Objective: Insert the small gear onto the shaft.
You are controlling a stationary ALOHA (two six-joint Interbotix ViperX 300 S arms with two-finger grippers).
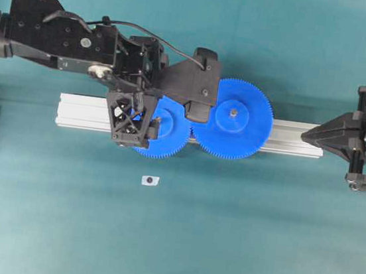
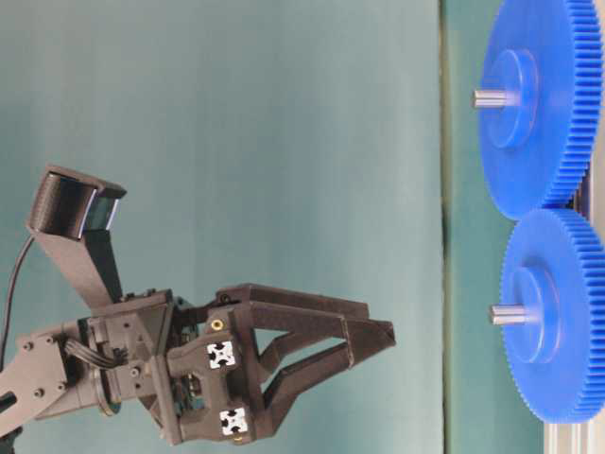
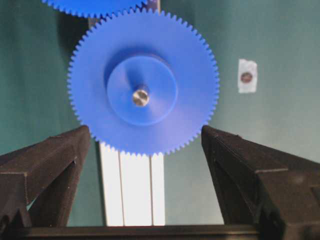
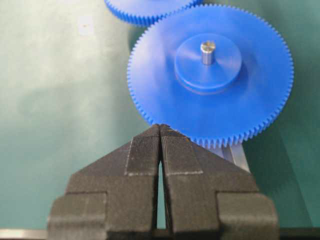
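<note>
One camera hangs high and looks straight down on the green table (image 1: 236, 250). One sits low at table height and sees the scene turned on its side. Each arm's own camera peers out past its fingers, very close. All four see the small gear (image 1: 170, 135) (image 2: 553, 317) (image 3: 142, 82) (image 4: 145, 10).

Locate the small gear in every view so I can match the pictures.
Overhead: the small gear sits left of centre on the rail, partly under the left gripper.
Table-level: small gear at lower right.
Left wrist: small gear fills the upper middle.
Right wrist: only the small gear's rim shows, at the top edge.
Shared landmark: the larger gear, right beside it in all four.
</note>
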